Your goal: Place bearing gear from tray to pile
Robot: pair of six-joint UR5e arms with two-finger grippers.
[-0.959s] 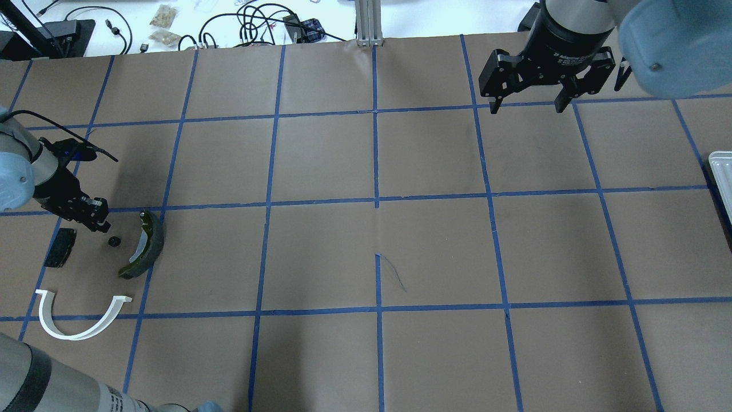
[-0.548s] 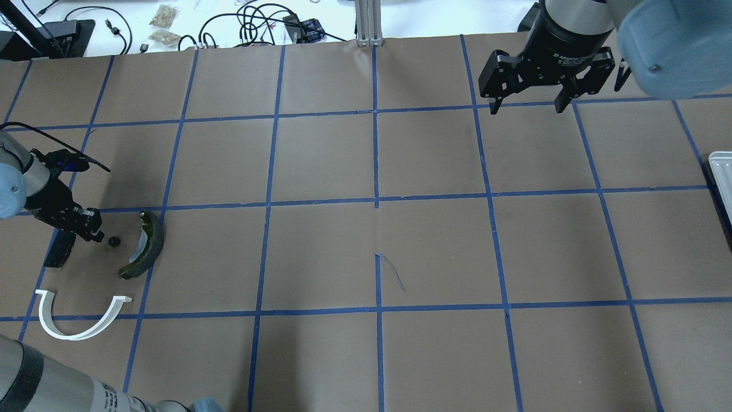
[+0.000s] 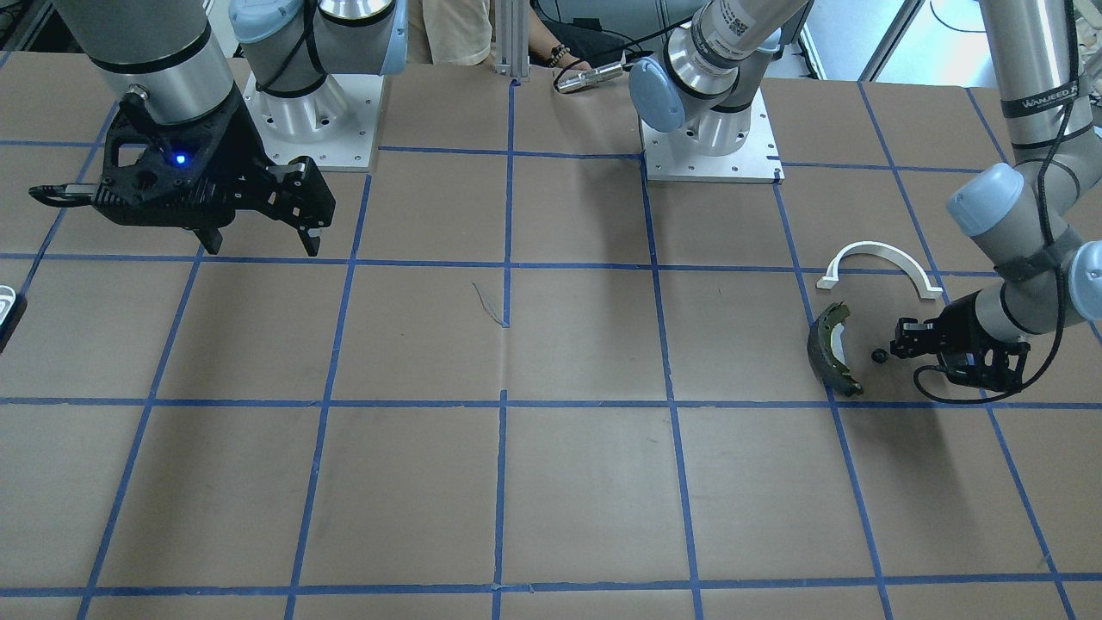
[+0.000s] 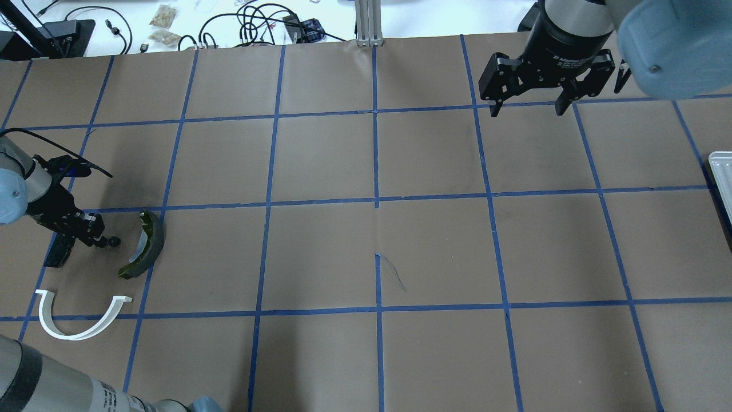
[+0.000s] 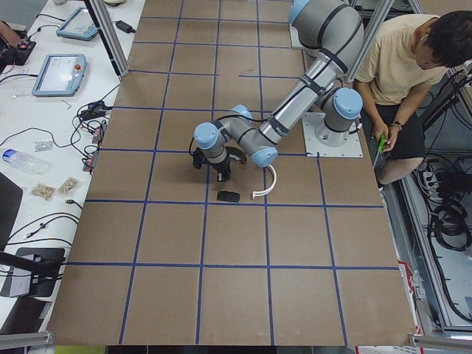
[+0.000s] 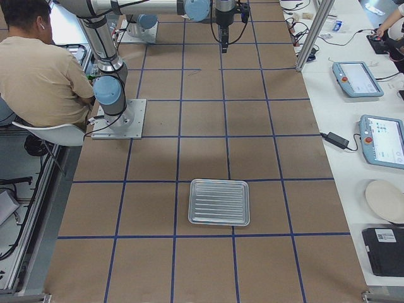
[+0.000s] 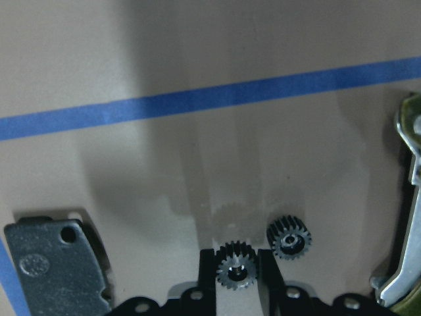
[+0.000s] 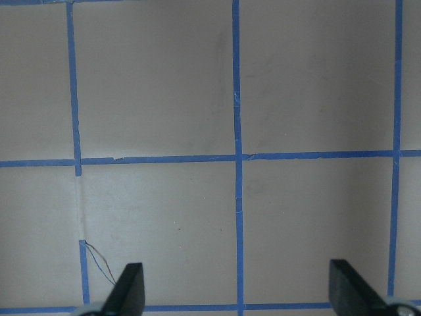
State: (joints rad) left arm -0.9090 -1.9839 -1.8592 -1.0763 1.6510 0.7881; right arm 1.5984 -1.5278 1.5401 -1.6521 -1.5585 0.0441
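In the left wrist view my left gripper (image 7: 237,258) is opening around a small black bearing gear (image 7: 237,272), low over the brown paper. A second black gear (image 7: 289,238) lies on the paper just to its right; it also shows in the overhead view (image 4: 114,241). The pile lies around my left gripper (image 4: 96,237): an olive-edged brake shoe (image 4: 146,243), a black pad (image 4: 59,252) and a white arch (image 4: 80,318). My right gripper (image 4: 526,106) is open and empty at the far right. The grey tray (image 6: 219,202) holds nothing.
The table is brown paper with a grid of blue tape. The tray's corner (image 4: 721,177) shows at the right edge of the overhead view. Cables and bags lie beyond the far edge. An operator (image 5: 413,66) sits beside the robot's base.
My left gripper has moved nearer and lower, to beside the gear that lies on the paper and over the black pad's end. The right gripper has barely moved.
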